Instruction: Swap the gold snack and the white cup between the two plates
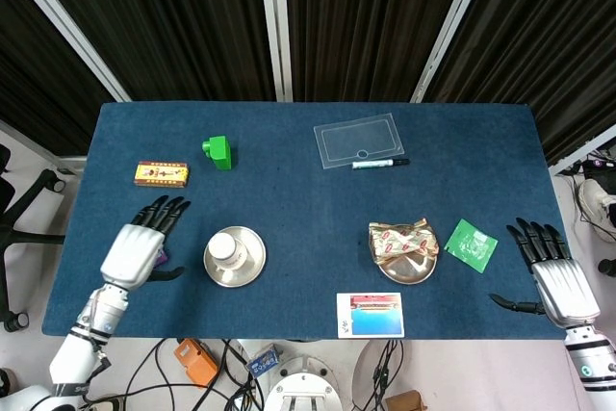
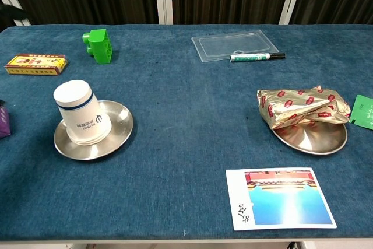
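Note:
The white cup (image 1: 225, 246) (image 2: 81, 113) stands upside down on the left steel plate (image 1: 246, 268) (image 2: 113, 137), free of any hand. The gold snack (image 1: 402, 238) (image 2: 302, 108) lies on the right steel plate (image 1: 409, 273) (image 2: 317, 138). My left hand (image 1: 140, 246) hovers to the left of the cup's plate, fingers spread and holding nothing. My right hand (image 1: 553, 272) is over the table's right edge near the front corner, also spread and empty. Only my left hand's fingertips show in the chest view.
A purple box (image 2: 3, 122) sits just left of the cup's plate, mostly under my left hand in the head view. A green block (image 1: 218, 152), a yellow-red box (image 1: 161, 174), a clear tray (image 1: 358, 141) with a marker (image 1: 379, 163), a green packet (image 1: 471, 244) and a picture card (image 1: 371, 315) lie around.

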You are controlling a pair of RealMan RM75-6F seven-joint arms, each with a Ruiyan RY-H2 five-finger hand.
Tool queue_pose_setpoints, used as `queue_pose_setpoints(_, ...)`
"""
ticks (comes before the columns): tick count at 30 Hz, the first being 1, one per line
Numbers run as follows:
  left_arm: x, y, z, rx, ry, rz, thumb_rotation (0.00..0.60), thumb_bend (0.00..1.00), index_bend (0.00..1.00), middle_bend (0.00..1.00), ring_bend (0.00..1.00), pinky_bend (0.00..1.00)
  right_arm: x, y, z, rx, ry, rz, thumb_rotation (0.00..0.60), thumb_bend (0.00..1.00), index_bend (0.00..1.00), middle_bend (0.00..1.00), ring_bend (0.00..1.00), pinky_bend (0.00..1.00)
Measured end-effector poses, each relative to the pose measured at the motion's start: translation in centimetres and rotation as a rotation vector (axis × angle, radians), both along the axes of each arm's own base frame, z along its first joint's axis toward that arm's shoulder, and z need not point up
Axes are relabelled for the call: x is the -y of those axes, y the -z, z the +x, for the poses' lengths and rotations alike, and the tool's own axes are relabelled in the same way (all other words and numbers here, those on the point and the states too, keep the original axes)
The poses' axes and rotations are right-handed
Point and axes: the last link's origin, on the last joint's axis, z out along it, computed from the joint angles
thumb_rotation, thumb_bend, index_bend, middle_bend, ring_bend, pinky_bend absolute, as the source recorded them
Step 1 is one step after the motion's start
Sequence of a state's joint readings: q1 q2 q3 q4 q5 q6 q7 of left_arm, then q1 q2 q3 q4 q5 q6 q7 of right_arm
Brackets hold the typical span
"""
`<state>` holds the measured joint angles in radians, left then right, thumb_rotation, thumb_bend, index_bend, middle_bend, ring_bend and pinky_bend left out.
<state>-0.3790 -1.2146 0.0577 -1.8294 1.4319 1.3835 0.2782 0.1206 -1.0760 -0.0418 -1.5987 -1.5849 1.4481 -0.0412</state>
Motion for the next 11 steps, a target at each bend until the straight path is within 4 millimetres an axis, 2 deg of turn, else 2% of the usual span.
queue_pose_setpoints(3,1.0,-1.5,-2.1,0.046,-0.034,0.045,0.6,0.06,0.04,0.0,0.0,0.09,-1.3,-0.2,-0.1,-0.039,0.029,-0.041,0.398,0.14,0.0,0.0,0.0,0.0)
queue_pose_setpoints(6,2.6,-3.4,-5.5,0.094,-0.089,0.133,0.6,0.06,0.04,0.0,0.0,0.09,-2.2,-0.2,0.1,-0.046,0.039,-0.076,0.402,0.14,0.0,0.0,0.0,0.0)
queue_pose_setpoints(9,4.4,-4.4,-8.2,0.115,-0.152,0.162,0.6,0.06,0.02,0.0,0.0,0.09,-2.5,0.2,0.4,-0.038,0.028,-0.082,0.402,0.14,0.0,0.0,0.0,0.0)
queue_pose_setpoints(11,5.0,-4.5,-8.6,0.114,-0.159,0.146,0.6,0.06,0.01,0.0,0.0,0.09,-2.5,0.4,0.4,-0.046,0.022,-0.076,0.402,0.14,0.0,0.0,0.0,0.0)
